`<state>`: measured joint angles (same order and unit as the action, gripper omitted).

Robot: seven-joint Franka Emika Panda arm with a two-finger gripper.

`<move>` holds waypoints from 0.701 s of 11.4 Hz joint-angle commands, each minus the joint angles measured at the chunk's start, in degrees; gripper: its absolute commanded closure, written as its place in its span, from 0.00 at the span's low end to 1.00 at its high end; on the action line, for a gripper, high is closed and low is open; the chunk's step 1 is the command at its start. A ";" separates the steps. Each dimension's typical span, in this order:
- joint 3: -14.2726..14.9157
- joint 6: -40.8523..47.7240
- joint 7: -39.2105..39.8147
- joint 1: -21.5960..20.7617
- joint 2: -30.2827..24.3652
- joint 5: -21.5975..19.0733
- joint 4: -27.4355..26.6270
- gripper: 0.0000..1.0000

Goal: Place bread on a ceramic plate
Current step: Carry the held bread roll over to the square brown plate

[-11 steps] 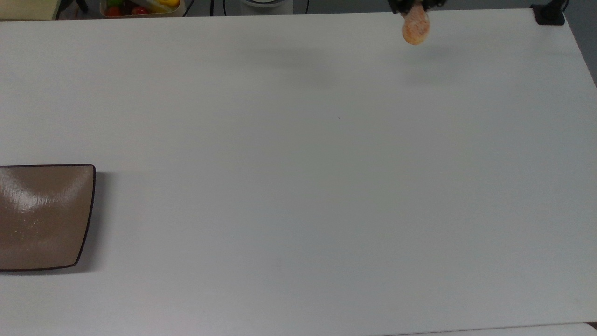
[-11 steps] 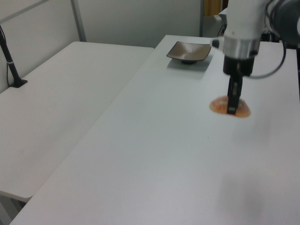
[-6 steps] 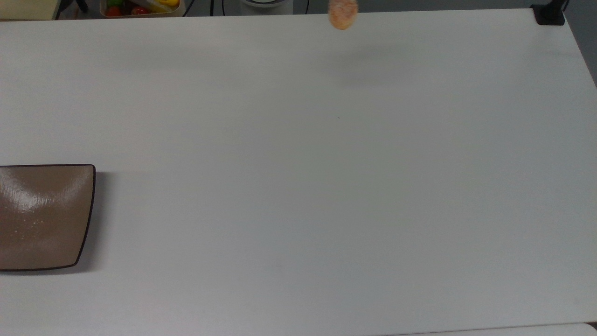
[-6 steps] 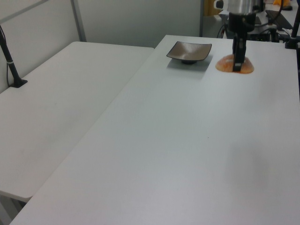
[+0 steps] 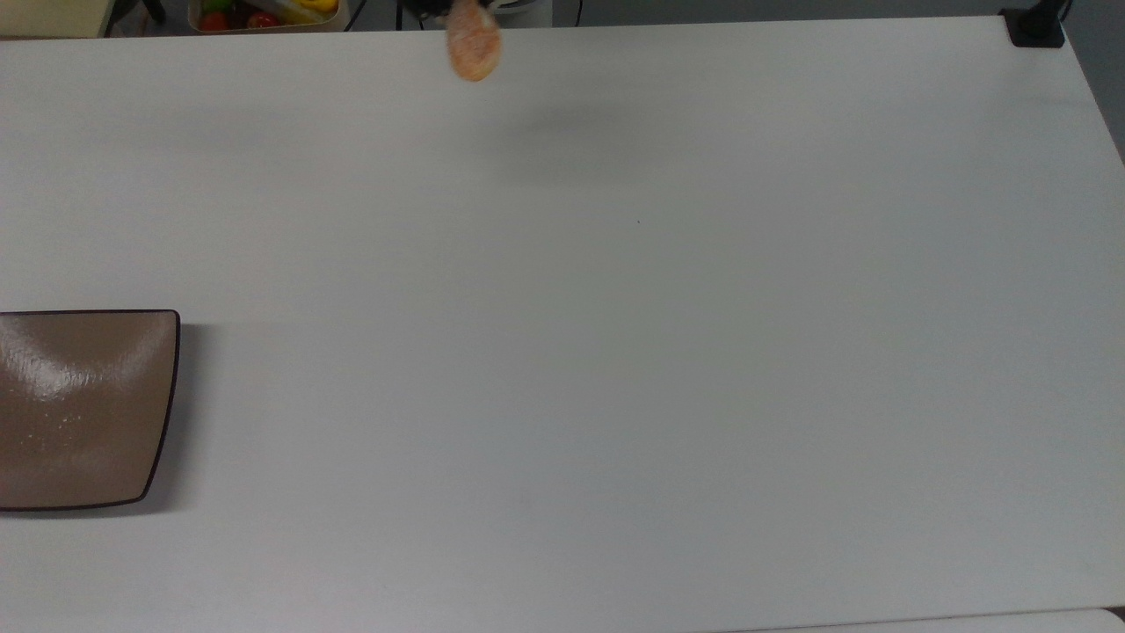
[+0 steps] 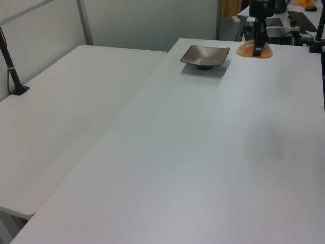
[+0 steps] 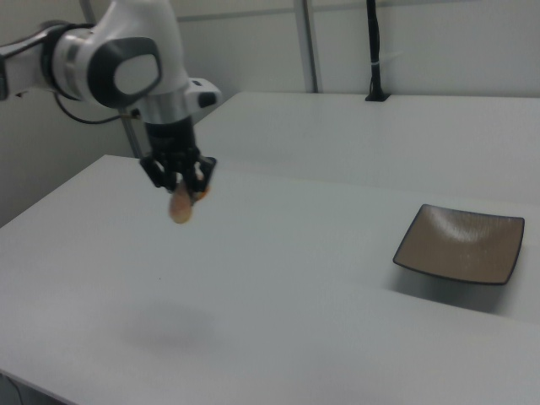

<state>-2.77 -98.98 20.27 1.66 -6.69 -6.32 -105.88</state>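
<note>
The bread (image 5: 475, 48), an oval orange-tan bun, hangs in the air above the white table at the top view's upper edge. My gripper (image 7: 180, 187) is shut on the bread (image 7: 180, 207), which dangles below the black fingers in the right view. In the left view the bread (image 6: 253, 50) sits far back, held by the gripper (image 6: 257, 48) to the right of the ceramic plate (image 6: 204, 56). The ceramic plate (image 5: 83, 409) is brown, square and glossy, lying at the top view's left edge. The ceramic plate (image 7: 460, 245) holds nothing.
A white table (image 5: 615, 352) spreads under everything. A bin of colourful items (image 5: 264, 13) stands beyond the table's far edge in the top view. A black post base (image 5: 1035, 26) sits at the top view's upper right corner. A second white table (image 6: 61, 117) adjoins in the left view.
The gripper has carried the bread well off the table, leftward across the top view's upper edge and toward the plate's end. The plate has stayed put.
</note>
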 commanded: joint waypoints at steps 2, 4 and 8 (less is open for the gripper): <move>0.22 -6.30 13.45 9.04 9.47 -0.80 7.33 0.86; 0.31 -10.08 15.85 11.42 16.93 -0.28 13.13 0.86; 5.05 -27.27 17.52 12.92 29.17 -0.98 21.67 0.86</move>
<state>0.50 -118.56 35.71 14.24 16.06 -6.31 -90.19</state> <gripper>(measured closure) 0.802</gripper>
